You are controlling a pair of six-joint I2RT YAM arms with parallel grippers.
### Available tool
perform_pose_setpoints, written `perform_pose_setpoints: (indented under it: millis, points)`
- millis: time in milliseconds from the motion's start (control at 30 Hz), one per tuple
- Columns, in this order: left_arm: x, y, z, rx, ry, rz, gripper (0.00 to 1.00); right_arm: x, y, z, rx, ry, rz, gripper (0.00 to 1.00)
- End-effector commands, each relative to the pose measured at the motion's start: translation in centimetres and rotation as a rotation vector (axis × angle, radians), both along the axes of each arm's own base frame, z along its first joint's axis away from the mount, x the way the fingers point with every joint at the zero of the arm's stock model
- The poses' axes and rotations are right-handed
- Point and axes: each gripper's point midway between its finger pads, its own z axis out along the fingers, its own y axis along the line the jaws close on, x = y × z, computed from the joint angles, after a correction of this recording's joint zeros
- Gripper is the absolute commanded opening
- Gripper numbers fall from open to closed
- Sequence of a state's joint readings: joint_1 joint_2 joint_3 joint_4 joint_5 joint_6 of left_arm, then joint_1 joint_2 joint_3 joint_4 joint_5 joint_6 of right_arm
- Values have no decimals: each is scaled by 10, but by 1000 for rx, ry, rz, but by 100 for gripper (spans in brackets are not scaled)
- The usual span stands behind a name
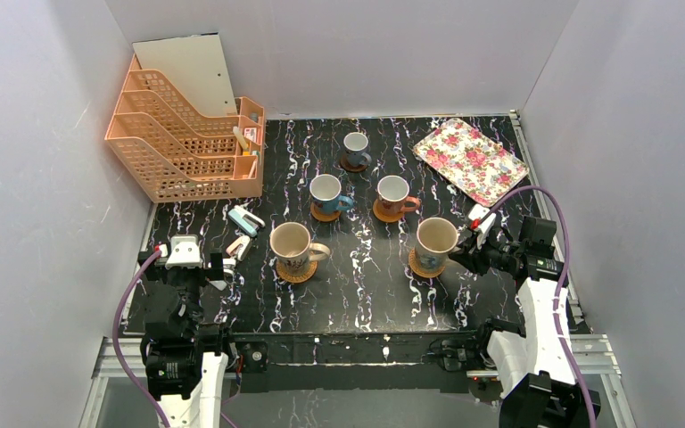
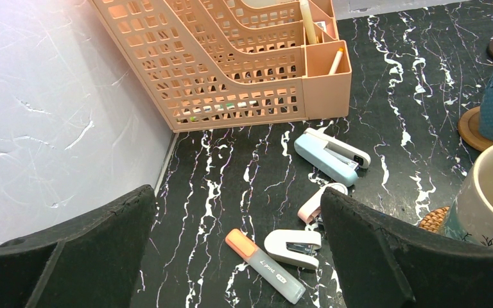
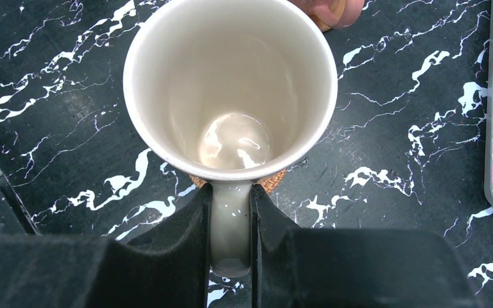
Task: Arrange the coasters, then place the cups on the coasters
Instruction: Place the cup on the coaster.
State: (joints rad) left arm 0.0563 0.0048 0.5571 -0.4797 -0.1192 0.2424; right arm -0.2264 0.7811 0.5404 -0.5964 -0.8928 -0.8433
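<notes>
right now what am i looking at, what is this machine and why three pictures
Two robot arms are bolted at the near edge of a black marbled table. One picture looks down from above; the other two come from a camera on each wrist. Five handled ceramic mugs stand on round coasters. The right jaws are closed on the handle of a large beige mug, which sits on a woven wicker coaster. The left jaws are open and empty, above staplers and an orange highlighter. A peach mesh file organiser and a floral rectangular tray lie at the back.
</notes>
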Motion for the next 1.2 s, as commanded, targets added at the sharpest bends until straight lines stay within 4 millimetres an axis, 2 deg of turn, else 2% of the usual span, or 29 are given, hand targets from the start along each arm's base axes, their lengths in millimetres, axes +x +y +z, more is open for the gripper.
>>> perform_pose_setpoints:
  millis: [0, 367, 833, 1033, 1167]
  points:
    - [-3, 2, 7, 1, -20, 10, 98, 7, 10, 25, 33, -119, 75, 17]
    - [-3, 2, 7, 1, -17, 10, 98, 3, 12, 24, 37, -108, 97, 25]
    - [-3, 2, 7, 2, -19, 10, 98, 1, 12, 24, 31, -105, 112, 28]
    - [-3, 2, 7, 1, -20, 11, 98, 2, 11, 24, 23, -102, 105, 41]
    - [-3, 2, 7, 1, -18, 10, 98, 3, 10, 24, 20, -98, 101, 46]
